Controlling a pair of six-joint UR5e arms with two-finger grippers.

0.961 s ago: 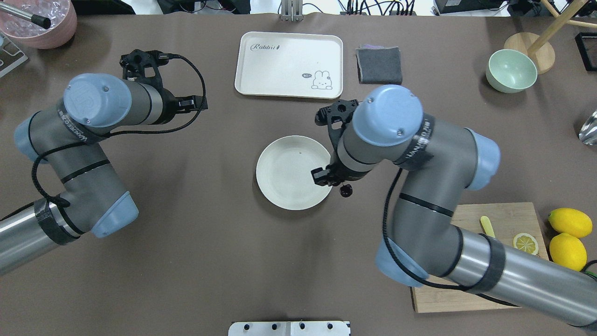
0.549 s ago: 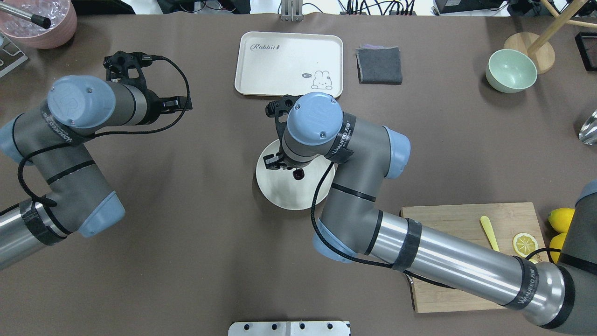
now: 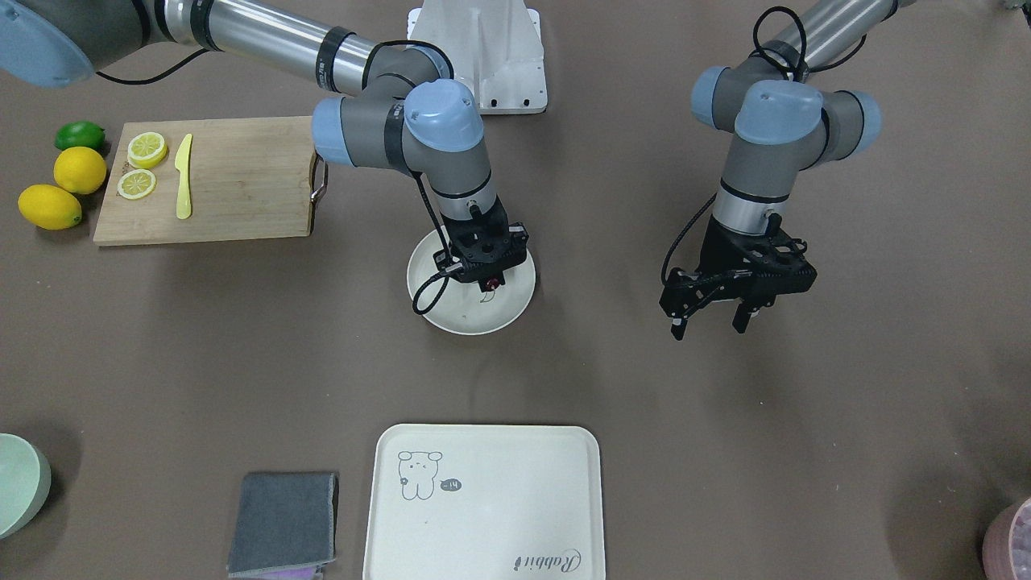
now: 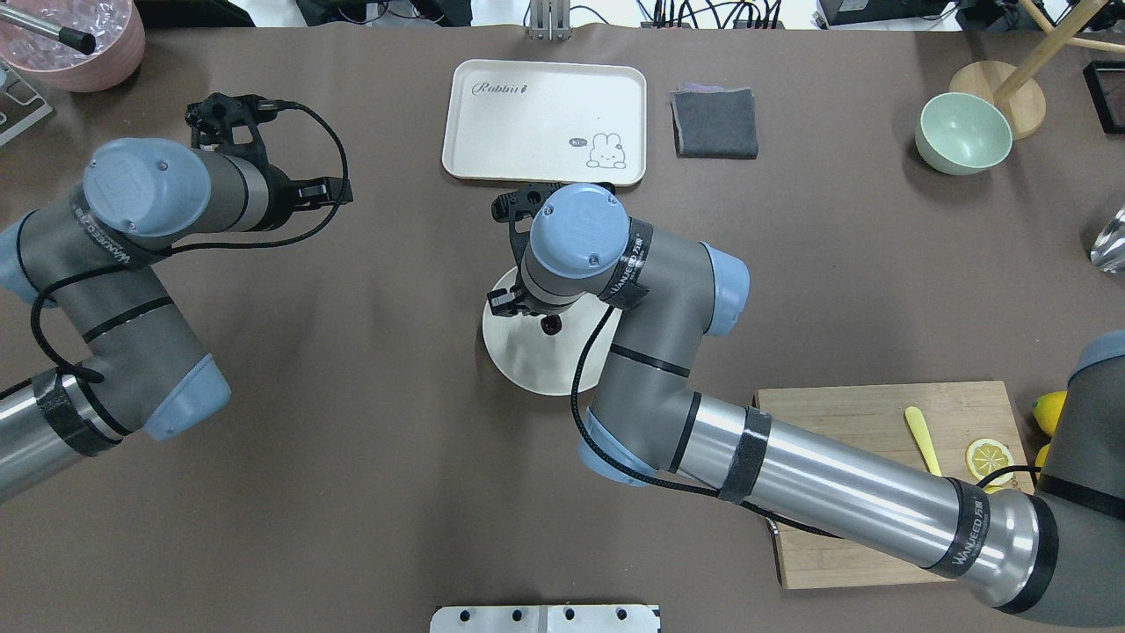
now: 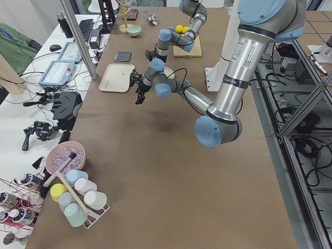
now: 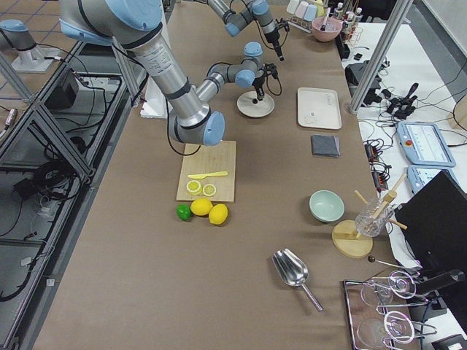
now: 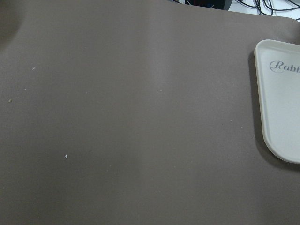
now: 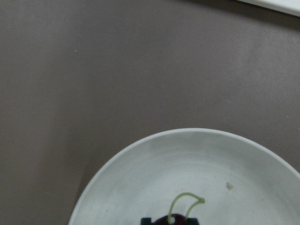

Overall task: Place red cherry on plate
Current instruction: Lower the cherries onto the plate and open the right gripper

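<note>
The red cherry (image 3: 492, 283) (image 4: 551, 324) is a small dark pair with pale green stems (image 8: 187, 204). My right gripper (image 3: 486, 276) is shut on it. It hangs just above the middle of the round cream plate (image 4: 527, 374) (image 3: 451, 316) (image 8: 140, 173). In the right wrist view only the top of the cherry (image 8: 171, 219) shows, at the bottom edge. My left gripper (image 3: 707, 324) hovers open and holds nothing, well off to the plate's side over bare table.
Beyond the plate lie a cream rectangular tray (image 4: 545, 114) and a folded grey cloth (image 4: 714, 123). A pale green bowl (image 4: 962, 132) stands far right. The wooden cutting board (image 4: 861, 413) holds lemon slices and a yellow knife, with lemons (image 3: 60, 189) beside it.
My right arm swung left and carried the cherry from the plate's right rim to over its middle. My left arm drew back a little to the left.
</note>
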